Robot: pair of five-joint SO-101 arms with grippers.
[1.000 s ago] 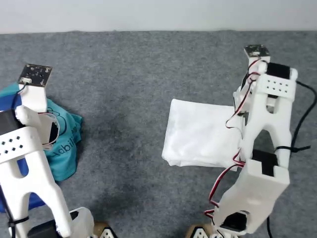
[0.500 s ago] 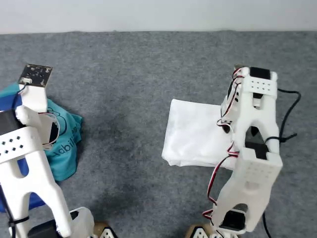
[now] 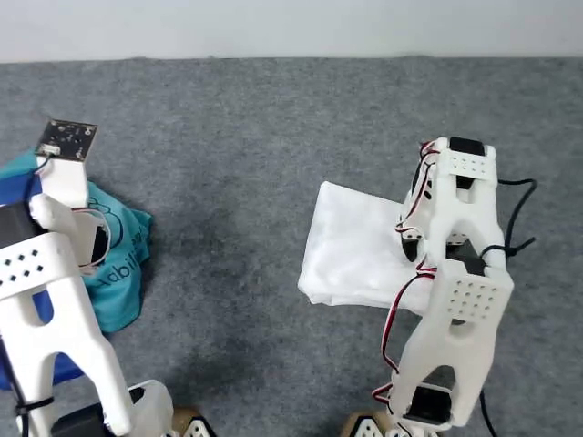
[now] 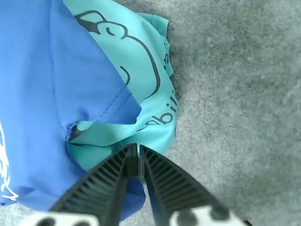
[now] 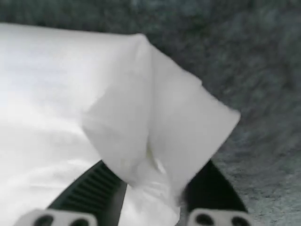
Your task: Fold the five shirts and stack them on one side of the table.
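White shirt [image 3: 355, 250] sits right of centre on the grey counter [image 3: 237, 137], mid-fold I reckon. Right jaws pinch a raised flap, plain in the right wrist view but hidden under the arm [image 3: 460, 300] from above; next it wants carrying across. Left jaws pressed together, empty, over the teal shirt [image 4: 146, 70] and blue shirt [image 4: 42, 94].

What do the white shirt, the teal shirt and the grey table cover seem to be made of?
White shirt: thin matte cloth, probably cotton; soft folds. Teal shirt: smooth knit, perhaps synthetic; stitched hem. Grey cover: felt or short carpet; fuzzy, mottled.
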